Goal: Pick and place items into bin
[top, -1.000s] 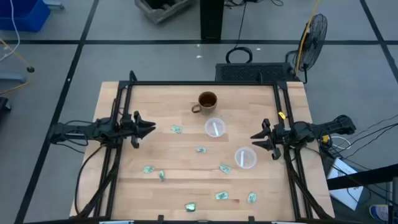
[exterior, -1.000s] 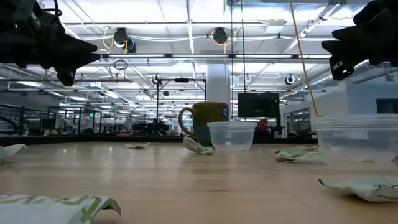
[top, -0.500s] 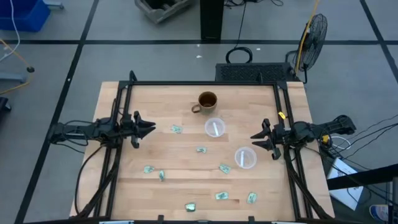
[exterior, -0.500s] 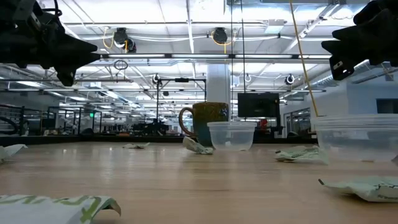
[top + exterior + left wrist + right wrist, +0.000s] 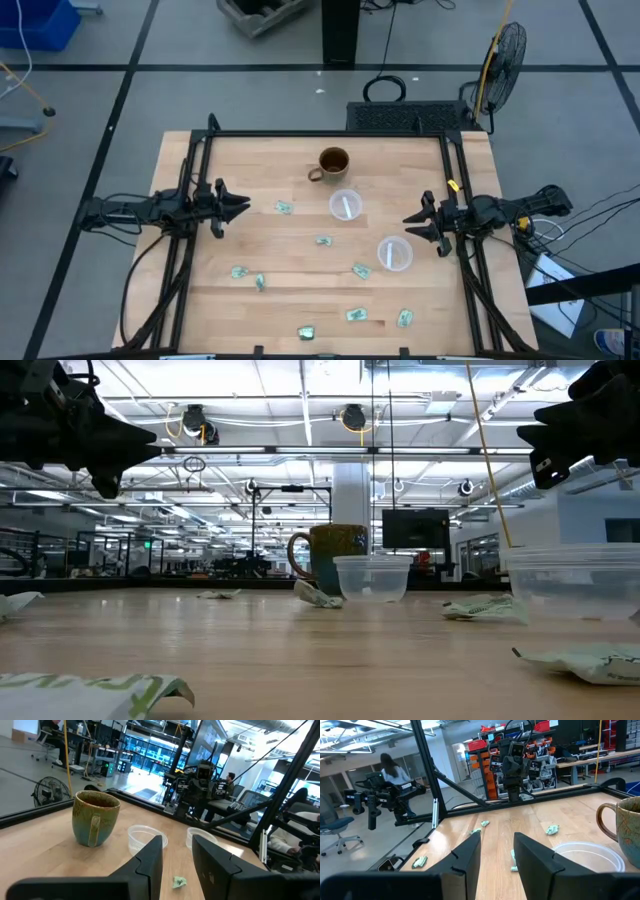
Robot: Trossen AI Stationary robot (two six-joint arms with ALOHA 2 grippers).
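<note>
Two dark robot arms hover above a wooden tabletop (image 5: 300,290), neither holding anything. The left gripper (image 5: 243,205) sits near the left edge, the right gripper (image 5: 408,226) near the right edge, each with its fingers parted around empty air. About ten small green-and-white items (image 5: 323,241) lie scattered across the middle of the tabletop and toward its front edge, all apart from both grippers. A brown mug (image 5: 332,163) stands near the back edge; just in front of it is a clear round container (image 5: 345,205), with a second clear container (image 5: 394,253) closer to the right gripper.
</note>
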